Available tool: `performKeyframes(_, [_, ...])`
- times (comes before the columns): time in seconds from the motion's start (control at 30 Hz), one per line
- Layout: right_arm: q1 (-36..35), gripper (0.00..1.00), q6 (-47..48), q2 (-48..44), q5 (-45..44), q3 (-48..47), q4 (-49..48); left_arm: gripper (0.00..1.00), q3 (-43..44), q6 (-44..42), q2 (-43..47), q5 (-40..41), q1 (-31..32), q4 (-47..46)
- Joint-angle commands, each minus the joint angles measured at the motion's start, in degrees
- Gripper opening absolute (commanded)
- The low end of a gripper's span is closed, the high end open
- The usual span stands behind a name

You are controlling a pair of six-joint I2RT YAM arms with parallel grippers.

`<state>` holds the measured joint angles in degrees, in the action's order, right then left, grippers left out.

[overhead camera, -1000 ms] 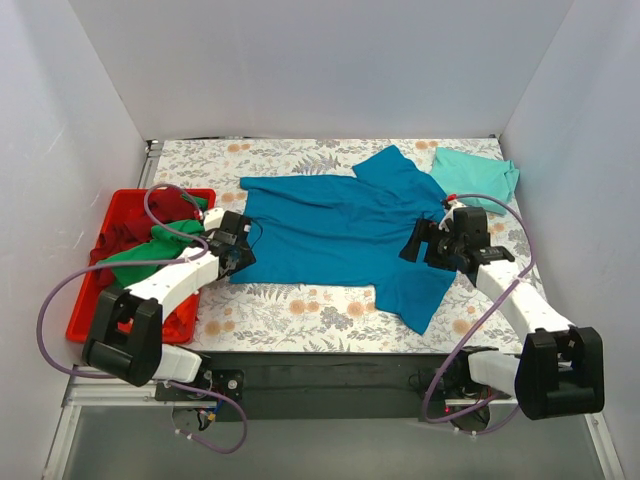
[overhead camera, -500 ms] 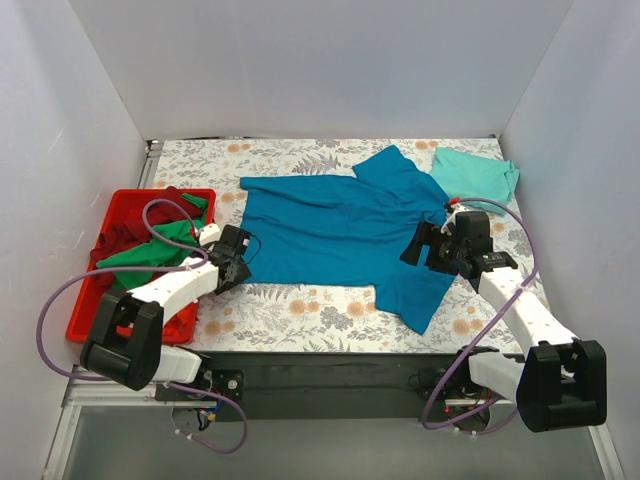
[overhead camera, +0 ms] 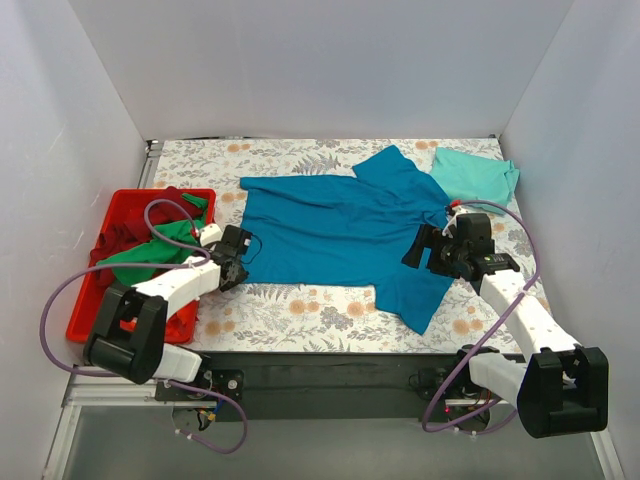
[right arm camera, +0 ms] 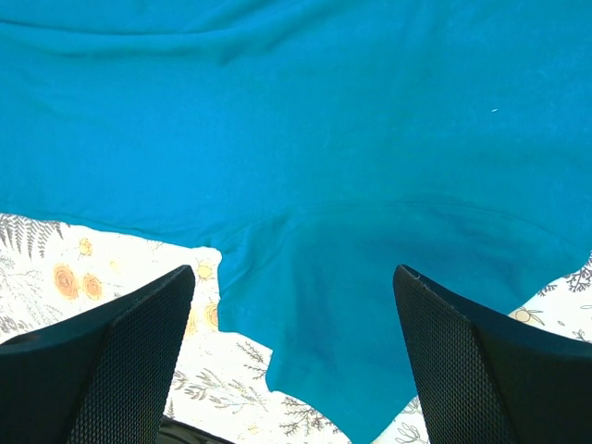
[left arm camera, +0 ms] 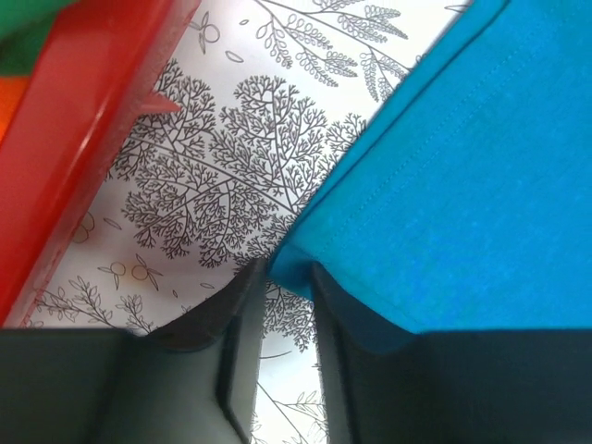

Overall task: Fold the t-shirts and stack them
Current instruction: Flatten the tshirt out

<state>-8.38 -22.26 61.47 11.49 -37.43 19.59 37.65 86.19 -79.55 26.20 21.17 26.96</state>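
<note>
Straddling blue t-shirt (overhead camera: 340,225) corner with near-together left gripper (left arm camera: 289,277), clamp unclear, hovering wide-apart right gripper (right arm camera: 294,277) above, readying fold.

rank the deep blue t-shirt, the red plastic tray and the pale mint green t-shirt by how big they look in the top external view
1. deep blue cloth t-shirt, spread flat
2. red rectangular plastic tray, partly covered by clothes
3. pale mint green cloth t-shirt, folded flat at the far right
</note>
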Motion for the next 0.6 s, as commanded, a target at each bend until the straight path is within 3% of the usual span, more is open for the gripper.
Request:
performKeyframes(0.0, [-0.1,0.94,0.6,-1.4,-0.7,-0.2,0.4,0.23,1.6,0.1,-0.8,1.1,0.1,-0.9])
performKeyframes(0.13, [-0.1,0.94,0.8,-1.9,-1.1,-0.2,1.2,0.00,1.1,-0.1,-0.8,-0.1,0.1,-1.4])
performKeyframes(0.37, [-0.1,0.94,0.9,-1.9,-6.1,1.0,6.2,0.00,5.2,-5.9,1.5,-3.5,0.1,-1.2])
performKeyframes(0.57, [-0.1,0.94,0.9,1.7,-6.4,2.7,5.7,0.00,15.8,-13.3,-0.2,-8.1,-1.4,1.3])
